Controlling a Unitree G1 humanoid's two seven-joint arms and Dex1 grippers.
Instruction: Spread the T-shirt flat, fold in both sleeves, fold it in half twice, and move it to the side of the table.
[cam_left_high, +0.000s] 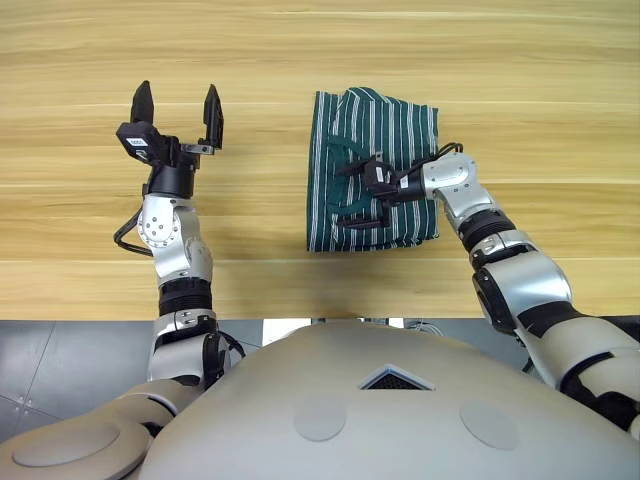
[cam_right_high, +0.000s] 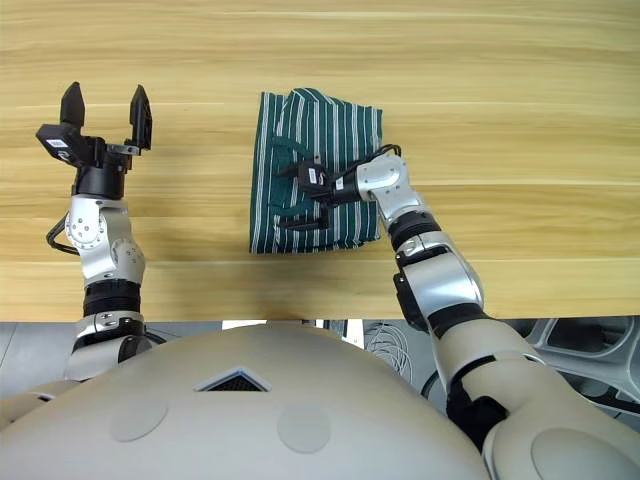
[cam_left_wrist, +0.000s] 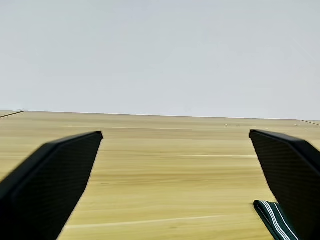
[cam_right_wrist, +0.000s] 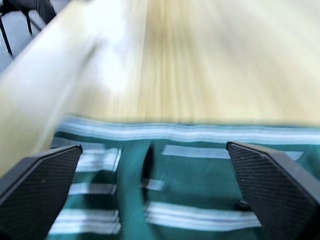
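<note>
Folded green striped T-shirt (cam_left_high: 345, 140), table centre

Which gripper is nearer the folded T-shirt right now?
Right. The right gripper is over the T-shirt, jaws open; the left gripper is off to its left, above the table, jaws open.

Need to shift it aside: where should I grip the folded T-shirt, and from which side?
Probably the T-shirt's right edge, coming low from the robot's right with the open right gripper above it. It lies as a flat stack; pinching all layers should keep folds together.

No legible text, labels, numbers anywhere but on the grippers.
</note>
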